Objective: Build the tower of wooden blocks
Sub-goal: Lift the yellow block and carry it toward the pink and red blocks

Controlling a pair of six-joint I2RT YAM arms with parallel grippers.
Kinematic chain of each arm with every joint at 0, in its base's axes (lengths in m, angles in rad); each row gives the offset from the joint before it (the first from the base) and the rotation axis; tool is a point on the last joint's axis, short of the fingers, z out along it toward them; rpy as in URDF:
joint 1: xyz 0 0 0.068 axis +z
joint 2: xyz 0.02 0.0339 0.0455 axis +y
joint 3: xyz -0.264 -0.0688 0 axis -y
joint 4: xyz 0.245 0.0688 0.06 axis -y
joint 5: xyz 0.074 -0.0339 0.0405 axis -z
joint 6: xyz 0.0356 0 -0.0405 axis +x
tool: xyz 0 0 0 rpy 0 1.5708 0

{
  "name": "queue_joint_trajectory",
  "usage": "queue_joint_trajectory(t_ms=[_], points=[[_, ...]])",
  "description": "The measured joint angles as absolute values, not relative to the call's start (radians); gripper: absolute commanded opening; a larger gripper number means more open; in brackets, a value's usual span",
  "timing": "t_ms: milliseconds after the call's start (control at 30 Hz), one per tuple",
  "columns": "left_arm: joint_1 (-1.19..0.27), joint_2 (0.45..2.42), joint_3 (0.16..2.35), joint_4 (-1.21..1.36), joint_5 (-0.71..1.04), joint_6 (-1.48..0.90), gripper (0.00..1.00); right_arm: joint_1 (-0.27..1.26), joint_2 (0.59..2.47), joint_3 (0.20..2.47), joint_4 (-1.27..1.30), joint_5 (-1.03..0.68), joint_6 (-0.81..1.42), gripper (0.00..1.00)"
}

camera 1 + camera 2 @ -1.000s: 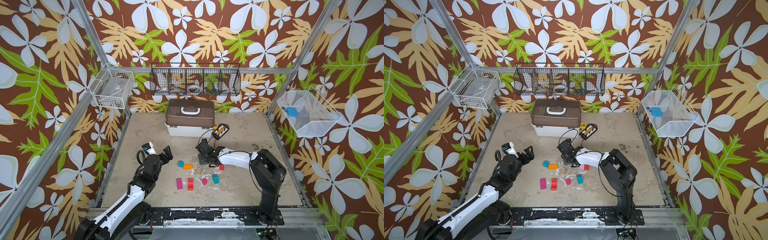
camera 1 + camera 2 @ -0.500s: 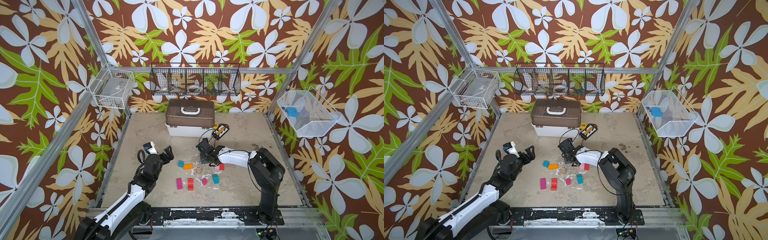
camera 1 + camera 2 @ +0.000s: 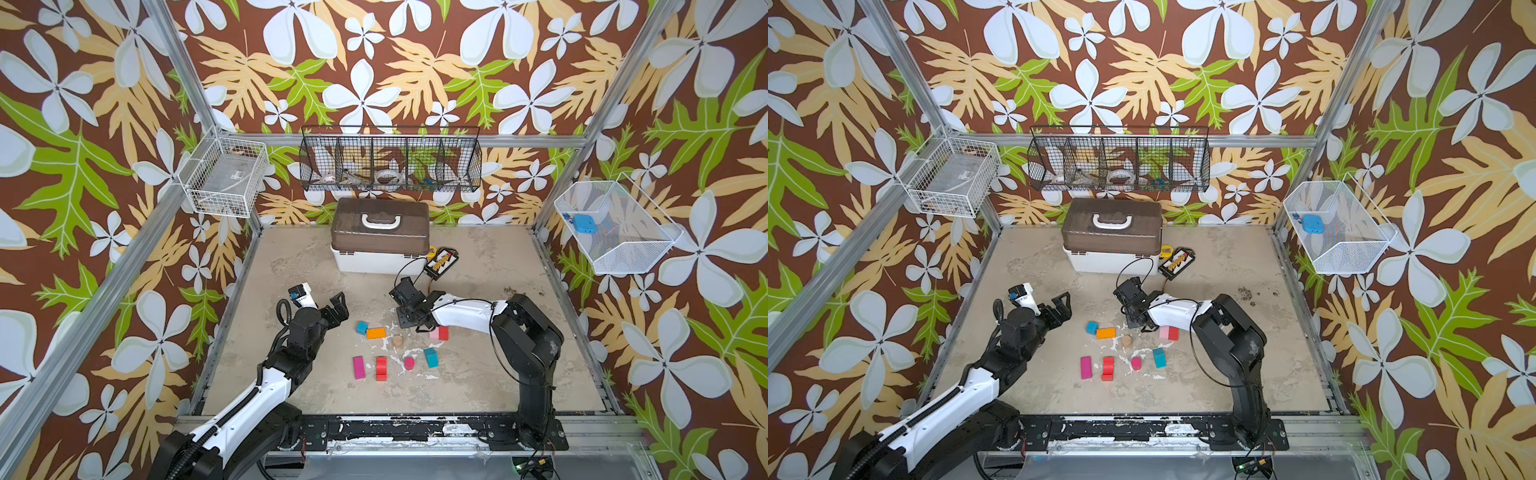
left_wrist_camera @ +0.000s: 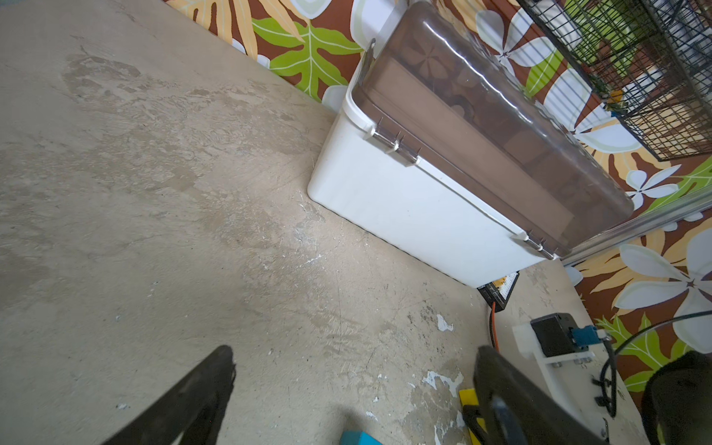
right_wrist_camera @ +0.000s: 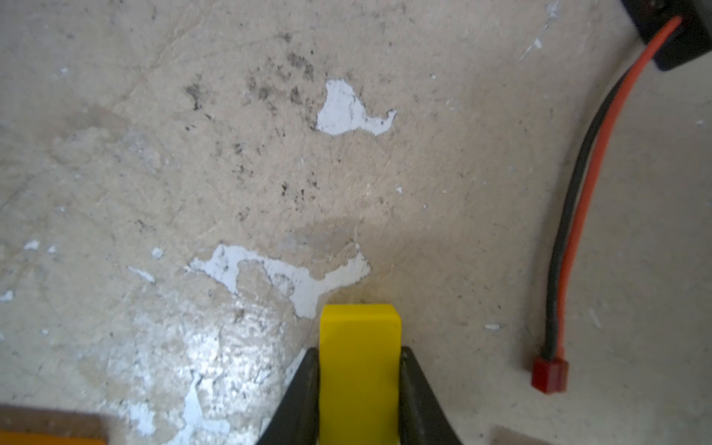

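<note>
- Change: over the last second the right gripper [image 5: 359, 353] has drawn its jaws in. The arm has hardly shifted. The left gripper [image 3: 338, 306] has stayed almost still.
- Right jaws: clamped on the yellow block [image 5: 360, 327], across its narrow width.
- Axis: the block's long axis runs along the fingers, and its far end projects past the tips. Whether it is clear of the table [image 3: 478, 270] cannot be told.
- Left jaws: wide apart, empty, near the teal cube [image 3: 361, 327].
- Remaining stock: orange bar [image 3: 376, 333], tan cylinder [image 3: 398, 341] and magenta bar [image 3: 359, 367] lie loose. No tower stands.
- Judgement: the lift falls to the right arm. The orange bar, a likely base, lies toward the left arm's side.
</note>
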State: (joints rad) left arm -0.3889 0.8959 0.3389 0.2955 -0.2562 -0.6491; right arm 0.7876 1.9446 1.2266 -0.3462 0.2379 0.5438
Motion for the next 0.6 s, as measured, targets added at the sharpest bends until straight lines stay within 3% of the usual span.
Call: queue_joint_trajectory(t_ms=[67, 167, 233, 600], points=[[-0.389, 0.896, 0.339, 0.296, -0.254, -0.649, 0.98, 0.794, 1.935, 1.225, -0.345, 0.235, 0.535, 0.32], [-0.389, 0.899, 0.339, 0.299, -0.252, -0.649, 0.98, 0.822, 1.926, 1.216, -0.344, 0.235, 0.519, 0.54], [-0.389, 0.905, 0.339, 0.306, -0.244, -0.649, 0.98, 0.839, 1.919, 1.203, -0.345, 0.236, 0.515, 0.60], [-0.389, 0.953, 0.355, 0.326, -0.212, -0.656, 0.98, 0.852, 1.861, 1.086, -0.301, 0.303, 0.573, 0.63]])
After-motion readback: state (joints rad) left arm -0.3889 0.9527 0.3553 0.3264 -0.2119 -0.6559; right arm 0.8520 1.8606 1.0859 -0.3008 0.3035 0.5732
